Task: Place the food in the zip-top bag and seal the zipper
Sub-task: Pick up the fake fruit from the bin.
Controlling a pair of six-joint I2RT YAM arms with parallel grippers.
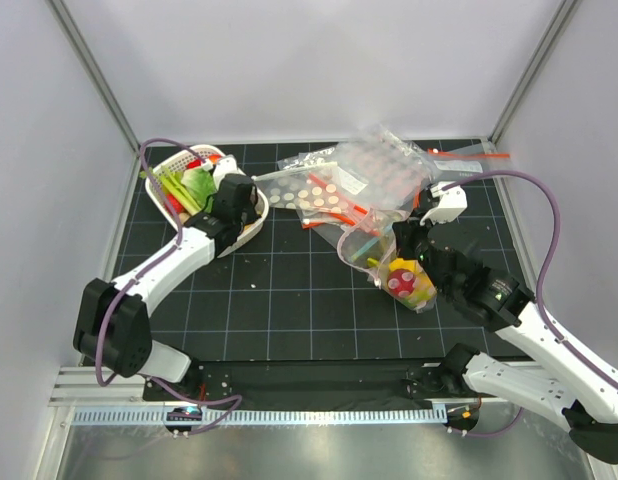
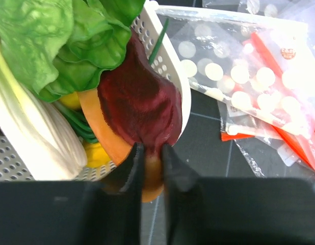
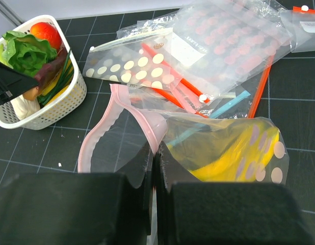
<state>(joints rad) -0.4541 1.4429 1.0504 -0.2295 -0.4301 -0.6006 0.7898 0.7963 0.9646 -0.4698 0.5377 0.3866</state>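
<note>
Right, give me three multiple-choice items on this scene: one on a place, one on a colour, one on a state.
1. Where are the left jaws working?
A) over the pile of bags
B) at the basket
C) inside the held bag

2. What colour is the basket?
A) red
B) blue
C) white

3. How do the right jaws stand?
A) shut on the mouth edge of the zip-top bag
B) wide open above the bag
C) shut on the basket rim

Answers:
1 B, they are at a dark red item lying in the basket.
2 C, its perforated wall is white.
3 A, the right wrist view shows them pinching the pale edge.
</note>
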